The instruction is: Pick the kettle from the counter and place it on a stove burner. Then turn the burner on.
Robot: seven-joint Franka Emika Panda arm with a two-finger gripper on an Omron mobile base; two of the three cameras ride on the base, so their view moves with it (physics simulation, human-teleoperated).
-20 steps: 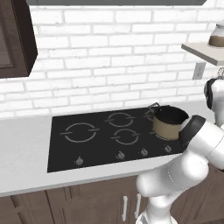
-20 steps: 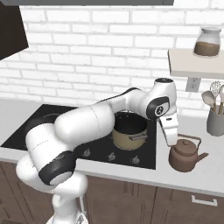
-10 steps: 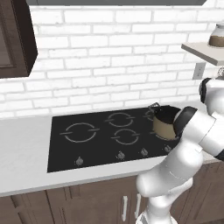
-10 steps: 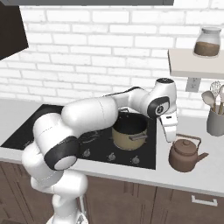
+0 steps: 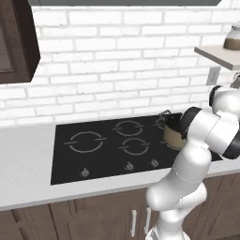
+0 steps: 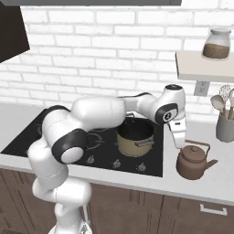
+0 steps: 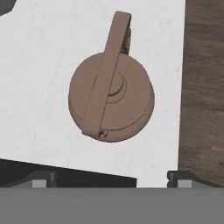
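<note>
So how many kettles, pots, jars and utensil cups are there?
Kettle: 1
Pot: 1
Jar on the shelf: 1
Utensil cup: 1
Total: 4

No legible text, label, brand, number or sign appears in any view. The kettle [image 6: 193, 159] carries no marking on its body or, seen from above, on its lid. The black cooktop [image 5: 101, 159] shows only grey ring outlines and unlabelled knobs. The jar [image 6: 215, 44] on the shelf [image 6: 201, 68] bears no label.
</note>
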